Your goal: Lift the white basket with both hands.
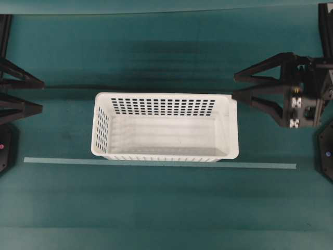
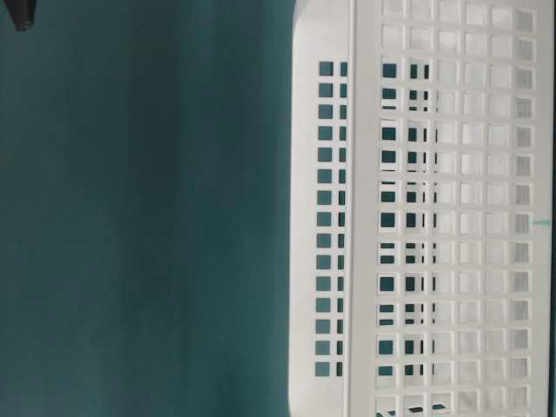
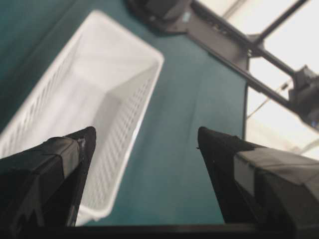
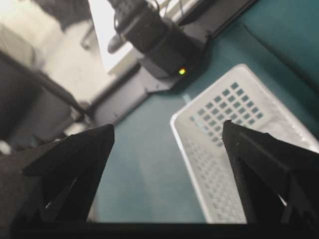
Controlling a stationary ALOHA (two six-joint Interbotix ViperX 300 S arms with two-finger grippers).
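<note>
The wide teal cloth-covered table carries the large rectangular white plastic basket, perforated along its sides with a solid floor and rolled rim, sitting upright and empty at the centre of the overhead view, its long axis running from 9 to 3 o'clock. A thin pale tape strip lies along the cloth just beside the basket's 6 o'clock wall.

The black lattice-framed right gripper stands at about 2 o'clock from the basket, jaws spread wide, its tips near the rim's corner but apart from it. The black left gripper sits at 9 o'clock, well apart from the basket, jaws likewise spread and empty; its wrist view shows the basket ahead and to one side of the gap.

Judged from this, the approach is the step in hand. To do it well, each gripper should line up square with its short end wall, straddle the rolled rim at mid-width, and close at the same time, so the lift stays level and the basket does not twist or slide
</note>
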